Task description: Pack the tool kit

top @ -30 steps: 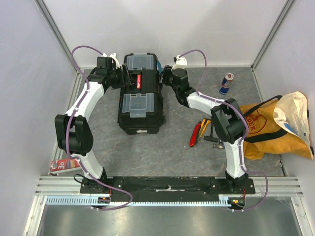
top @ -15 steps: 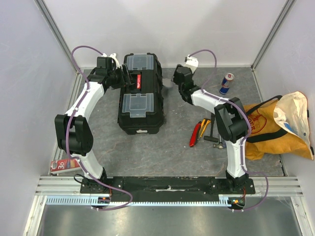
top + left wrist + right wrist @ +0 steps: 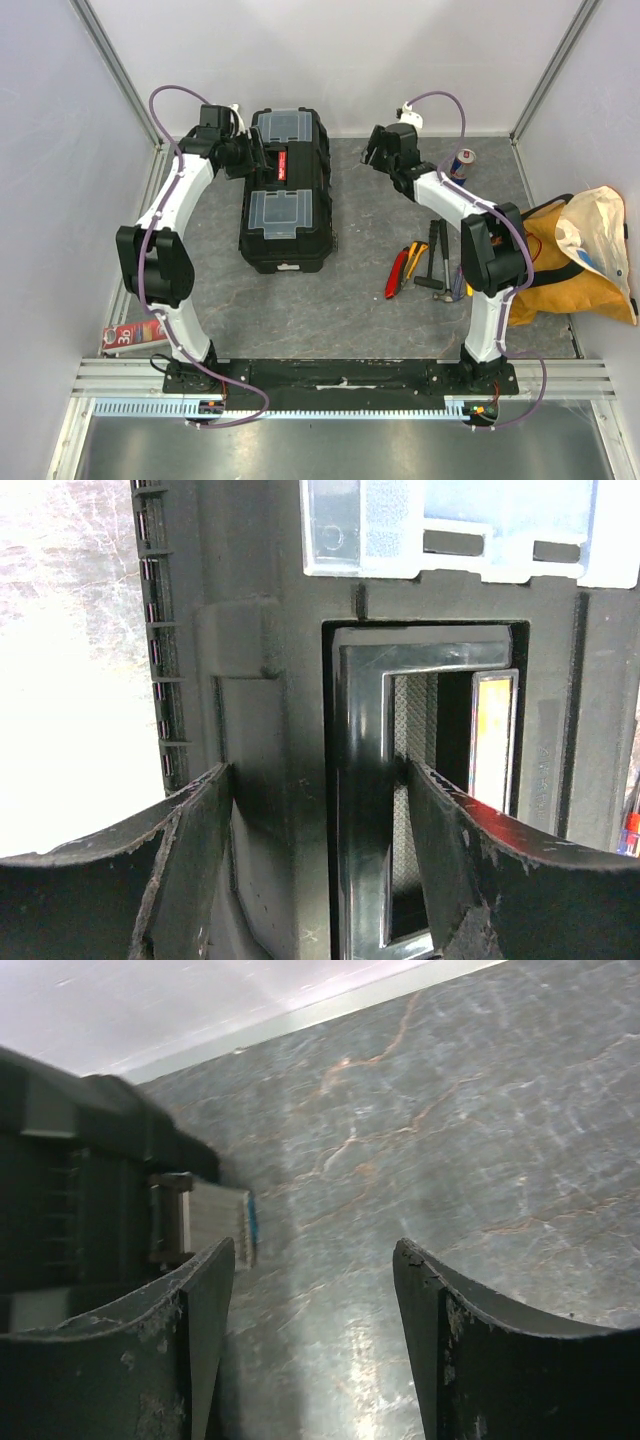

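Note:
The black toolbox (image 3: 285, 200) lies on the table with its lid down, both clear-lidded compartments facing up. My left gripper (image 3: 250, 158) is open at the box's left side, over the handle recess. In the left wrist view the left gripper (image 3: 320, 880) straddles the glossy black handle bar (image 3: 365, 780), next to the red label (image 3: 492, 740). My right gripper (image 3: 372, 150) is open and empty over bare table, right of the box. In the right wrist view the right gripper (image 3: 315, 1350) has a flipped-out blue-edged latch (image 3: 215, 1222) to its left. Small hand tools (image 3: 420, 265) lie on the table.
A blue-silver can (image 3: 460, 166) stands at the back right. A yellow-orange fabric bag (image 3: 565, 255) lies at the right, beside the tools. A red and white packet (image 3: 125, 336) lies on the table at the front left. White walls enclose the table.
My right gripper has pulled away from the toolbox's right side, moving right. My left arm has shifted only slightly at the handle.

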